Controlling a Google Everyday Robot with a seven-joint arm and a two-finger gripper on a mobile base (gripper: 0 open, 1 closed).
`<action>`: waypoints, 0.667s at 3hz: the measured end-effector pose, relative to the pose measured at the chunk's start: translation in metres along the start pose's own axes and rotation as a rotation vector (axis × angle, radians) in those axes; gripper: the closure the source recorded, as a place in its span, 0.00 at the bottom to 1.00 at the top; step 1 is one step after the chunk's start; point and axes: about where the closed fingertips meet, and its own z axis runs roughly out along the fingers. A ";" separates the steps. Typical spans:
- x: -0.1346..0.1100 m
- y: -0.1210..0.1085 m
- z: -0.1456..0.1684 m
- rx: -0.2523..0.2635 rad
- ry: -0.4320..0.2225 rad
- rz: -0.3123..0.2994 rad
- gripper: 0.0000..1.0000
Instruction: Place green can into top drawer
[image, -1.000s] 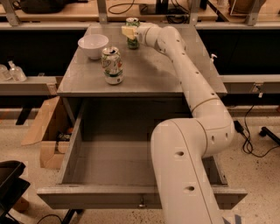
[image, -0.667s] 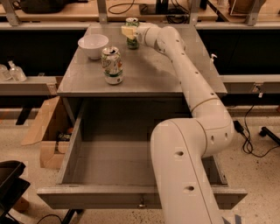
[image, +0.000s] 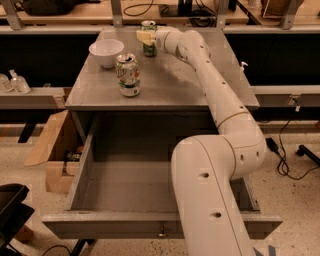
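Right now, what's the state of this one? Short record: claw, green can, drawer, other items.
claw: at the green can, back of the cabinet top
green can: upright, not yet in the drawer
top drawer: pulled open, visible floor bare
other items: white bowl and white-and-green can, both on the cabinet top, left of the arm

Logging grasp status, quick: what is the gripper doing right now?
Gripper: at the slim dark green drink can at the back of the grey metal table; it grips the can.
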 end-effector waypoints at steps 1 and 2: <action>-0.006 0.009 -0.007 -0.039 0.016 -0.021 1.00; -0.020 0.020 -0.030 -0.097 0.018 -0.060 1.00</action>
